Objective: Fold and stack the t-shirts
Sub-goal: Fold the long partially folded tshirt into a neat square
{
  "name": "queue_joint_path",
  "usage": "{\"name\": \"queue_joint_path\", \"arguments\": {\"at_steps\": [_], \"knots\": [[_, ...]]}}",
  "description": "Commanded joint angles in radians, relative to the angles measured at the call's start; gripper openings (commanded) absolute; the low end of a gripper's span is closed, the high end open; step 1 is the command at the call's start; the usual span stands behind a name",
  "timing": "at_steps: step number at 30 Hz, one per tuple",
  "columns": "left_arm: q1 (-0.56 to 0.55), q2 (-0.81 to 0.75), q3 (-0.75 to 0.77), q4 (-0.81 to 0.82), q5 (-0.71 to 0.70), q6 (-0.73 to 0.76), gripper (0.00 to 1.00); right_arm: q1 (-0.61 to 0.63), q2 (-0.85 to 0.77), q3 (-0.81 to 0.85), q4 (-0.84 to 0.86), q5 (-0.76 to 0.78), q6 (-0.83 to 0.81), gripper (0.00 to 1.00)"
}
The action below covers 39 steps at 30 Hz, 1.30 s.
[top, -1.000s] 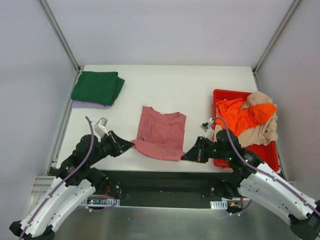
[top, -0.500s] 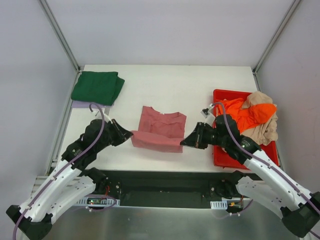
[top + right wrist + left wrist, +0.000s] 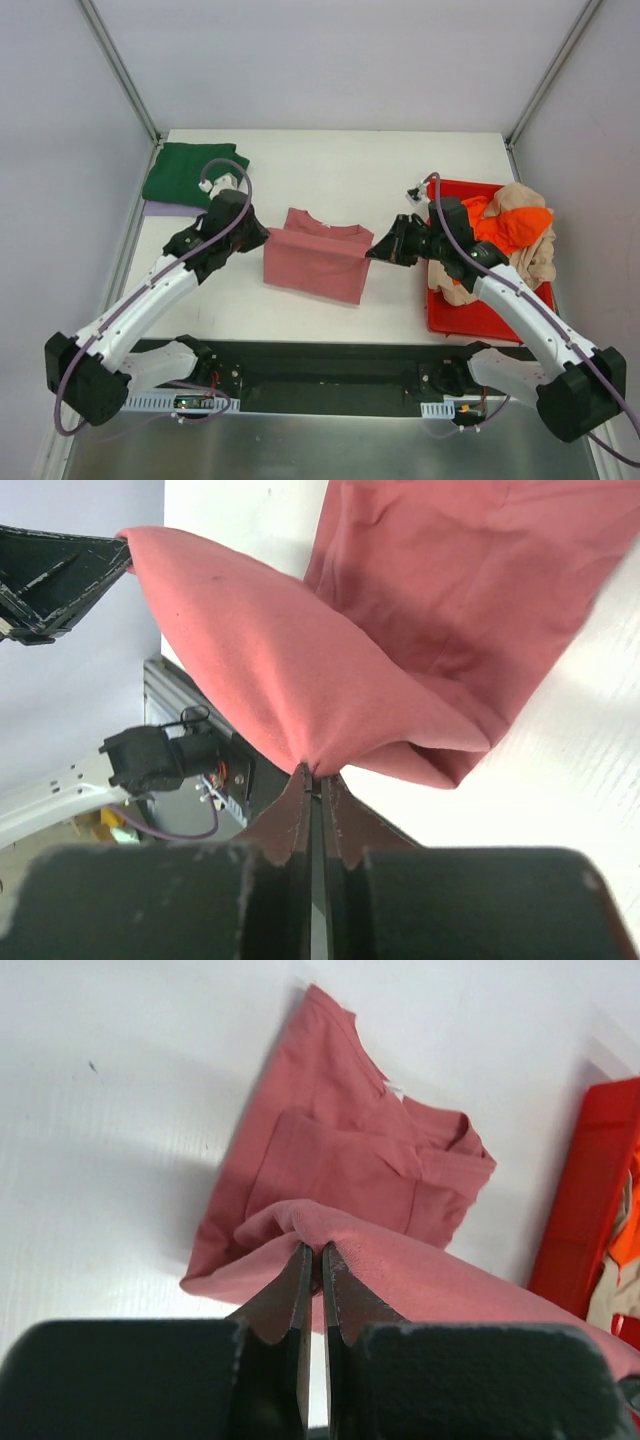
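Note:
The dusty rose-red t-shirt (image 3: 317, 263) lies mid-table, its near hem lifted and stretched between both grippers, folded back over the rest. My left gripper (image 3: 263, 236) is shut on the hem's left corner, seen in the left wrist view (image 3: 313, 1247). My right gripper (image 3: 372, 254) is shut on the right corner, seen in the right wrist view (image 3: 313, 770). The shirt's collar end (image 3: 385, 1090) rests flat on the table. A folded dark green t-shirt (image 3: 190, 174) lies on a pale lilac one (image 3: 165, 209) at the back left. Orange (image 3: 500, 228) and beige (image 3: 530, 262) t-shirts lie heaped in the bin.
A rigid red plastic bin (image 3: 478, 318) stands at the right, close to my right arm; its edge shows in the left wrist view (image 3: 580, 1210). White tabletop (image 3: 330, 170) stretches behind the rose shirt. Metal frame posts stand at the back corners.
Both grippers have carried the rose shirt's near hem away from the table's front edge, toward the collar. The shirt now looks shorter, doubled over.

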Motion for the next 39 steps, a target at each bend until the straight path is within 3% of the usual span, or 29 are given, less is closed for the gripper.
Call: {"name": "queue_joint_path", "arguments": {"at_steps": [1, 14, 21, 23, 25, 26, 27, 28, 29, 30, 39], "knots": [[0.080, 0.107, 0.087, 0.066, -0.010, 0.065, 0.00, -0.057, 0.068, 0.056, 0.050, 0.004, -0.052, 0.01], [0.158, 0.435, 0.245, 0.138, 0.110, 0.132, 0.00, -0.181, 0.343, 0.105, 0.140, -0.144, -0.033, 0.02], [0.173, 0.611, 0.334, 0.140, 0.136, 0.140, 0.00, -0.216, 0.470, 0.115, 0.209, -0.147, -0.012, 0.04], [0.184, 0.656, 0.357, 0.140, 0.144, 0.142, 0.00, -0.221, 0.486, 0.122, 0.214, -0.118, -0.016, 0.08], [0.198, 0.696, 0.380, 0.138, 0.176, 0.143, 0.02, -0.228, 0.504, 0.138, 0.214, -0.090, -0.030, 0.26], [0.205, 0.713, 0.397, 0.138, 0.192, 0.146, 0.07, -0.228, 0.515, 0.150, 0.214, -0.080, -0.036, 0.41], [0.210, 0.728, 0.406, 0.138, 0.209, 0.151, 0.23, -0.232, 0.527, 0.164, 0.206, -0.064, -0.038, 0.55], [0.213, 0.736, 0.415, 0.138, 0.223, 0.160, 0.56, -0.235, 0.538, 0.185, 0.179, -0.050, -0.048, 0.67], [0.215, 0.736, 0.418, 0.140, 0.223, 0.171, 0.81, -0.235, 0.541, 0.205, 0.140, -0.040, -0.068, 0.75], [0.215, 0.728, 0.417, 0.138, 0.245, 0.175, 0.99, -0.230, 0.529, 0.217, 0.119, -0.030, -0.087, 0.79], [0.198, 0.549, 0.293, 0.149, 0.321, 0.200, 0.99, -0.095, 0.363, 0.168, 0.146, 0.029, -0.104, 0.96]]}}
